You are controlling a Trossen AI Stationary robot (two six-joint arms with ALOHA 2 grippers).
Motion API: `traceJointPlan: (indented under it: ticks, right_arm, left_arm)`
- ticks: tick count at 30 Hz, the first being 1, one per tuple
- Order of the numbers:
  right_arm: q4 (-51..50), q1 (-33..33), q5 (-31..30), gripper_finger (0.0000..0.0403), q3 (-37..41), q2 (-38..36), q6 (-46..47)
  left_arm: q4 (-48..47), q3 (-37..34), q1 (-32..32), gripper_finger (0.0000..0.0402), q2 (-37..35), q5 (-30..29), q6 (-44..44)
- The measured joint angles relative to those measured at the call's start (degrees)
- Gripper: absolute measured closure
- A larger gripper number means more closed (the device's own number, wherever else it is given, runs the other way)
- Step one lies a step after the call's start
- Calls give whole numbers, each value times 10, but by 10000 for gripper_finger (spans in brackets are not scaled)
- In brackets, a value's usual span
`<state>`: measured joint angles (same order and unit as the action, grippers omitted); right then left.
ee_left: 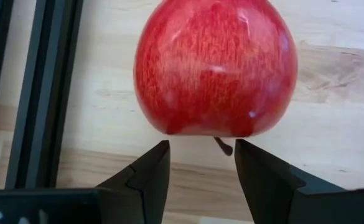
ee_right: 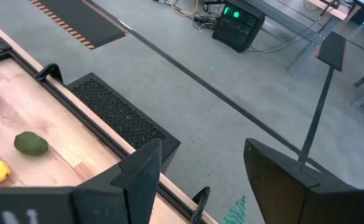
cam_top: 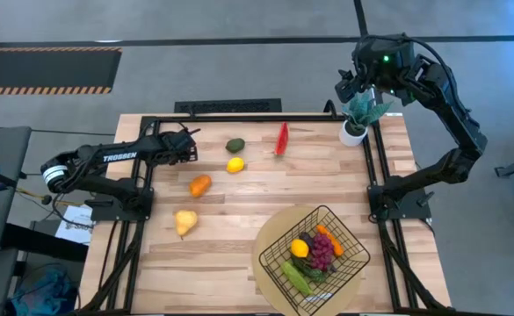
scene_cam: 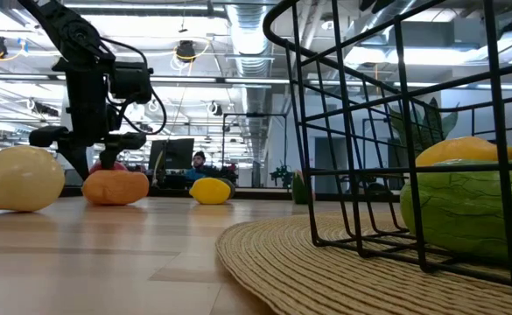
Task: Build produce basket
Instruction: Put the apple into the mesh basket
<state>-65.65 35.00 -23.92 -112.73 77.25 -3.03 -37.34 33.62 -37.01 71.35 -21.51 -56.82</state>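
A red apple point(ee_left: 214, 65) lies on the table by the far left rail, its stem point(ee_left: 223, 147) toward my left gripper point(ee_left: 200, 148). That gripper is open, its fingertips just short of the apple and touching nothing; in the high view my left gripper point(cam_top: 189, 145) hides the apple. The black wire basket point(cam_top: 314, 254) stands on a round tan mat and holds a lemon point(cam_top: 300, 248), purple grapes point(cam_top: 321, 251), a carrot and cucumbers. My right gripper point(ee_right: 200, 152) is open and empty, raised over the far right corner point(cam_top: 349, 88).
An avocado point(cam_top: 235, 145), lemon point(cam_top: 235, 164), watermelon slice point(cam_top: 281, 138), orange point(cam_top: 200, 185) and pear point(cam_top: 184, 221) lie loose on the wood. A potted plant point(cam_top: 355, 127) stands at the far right corner. Black rails point(ee_left: 42, 93) border the table.
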Motion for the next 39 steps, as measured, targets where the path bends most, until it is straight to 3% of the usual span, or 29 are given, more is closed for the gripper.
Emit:
traceJointPlan:
  ticks: [14, 26, 39]
  right_arm:
    - [-6, -19, 0, 155, 0, 0, 1]
    - [-8, -20, 0, 155, 0, 0, 0]
    - [-8, -20, 0, 155, 0, 0, 0]
  left_arm:
    - [17, 0, 0, 235, 0, 4, -13]
    - [-39, 0, 0, 235, 0, -12, -32]
    - [-13, 0, 0, 235, 0, -17, -26]
